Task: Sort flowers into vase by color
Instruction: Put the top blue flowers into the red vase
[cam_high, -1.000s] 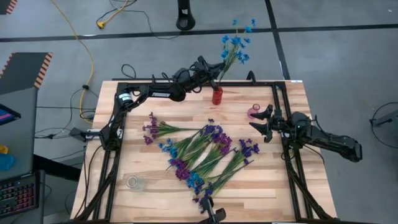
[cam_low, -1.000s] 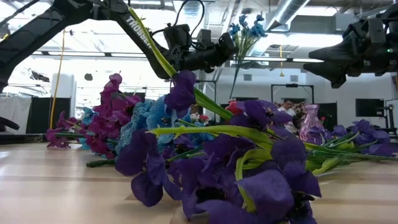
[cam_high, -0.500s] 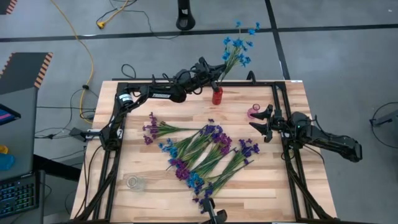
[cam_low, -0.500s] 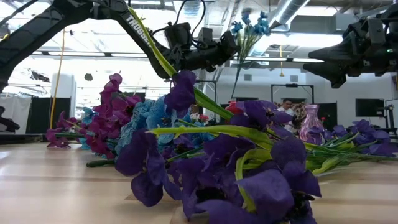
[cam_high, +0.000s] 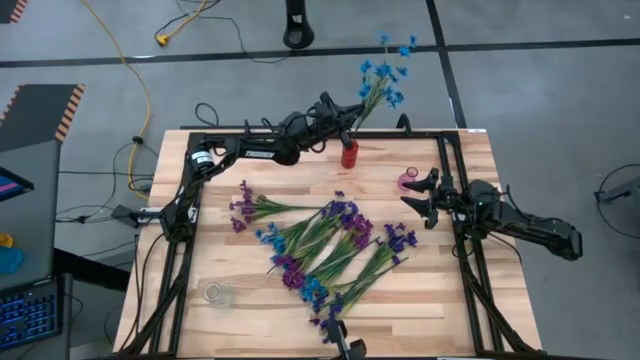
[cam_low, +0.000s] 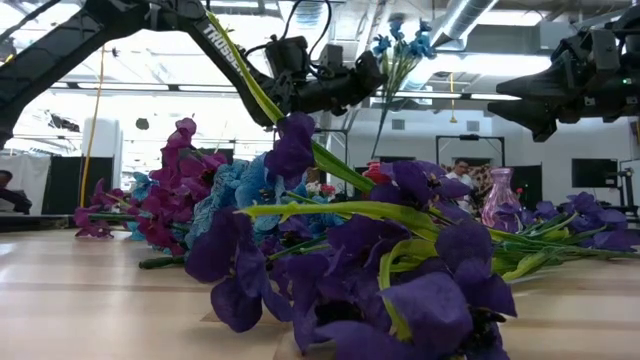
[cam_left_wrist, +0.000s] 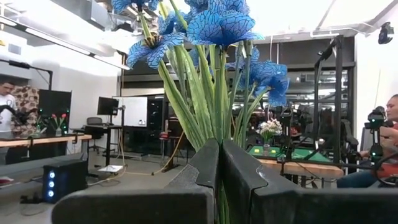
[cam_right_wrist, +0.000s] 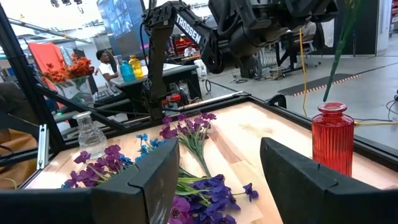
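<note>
1. High view: the left gripper (cam_high: 343, 117) hangs just above the red vase (cam_high: 349, 154) at the table's far edge, clamped on the stems of a bunch of blue flowers (cam_high: 379, 78) whose blossoms lean out beyond the table. The stems run down past the fingers but end above the red vase. The right gripper (cam_high: 418, 198) hovers with its fingers spread and nothing in them, just beside the pink vase (cam_high: 408, 181), which holds no flowers. The loose flowers (cam_high: 330, 245), blue, magenta and violet, lie in a heap on the wooden table (cam_high: 455, 290) between the two arms, nearer the right gripper. A clear glass vase (cam_high: 218, 293) stands empty, well apart from both grippers.

2. Low view: the loose flowers fill the foreground; the pink vase shows behind them, below the right gripper.

3. Left wrist view: the two dark fingers (cam_left_wrist: 205, 165) are pressed together around the green stems, with blue blossoms right above them.

4. Right wrist view: the fingers (cam_right_wrist: 292, 171) stand wide apart; the red vase and the glass vase lie ahead, loose flowers between.
</note>
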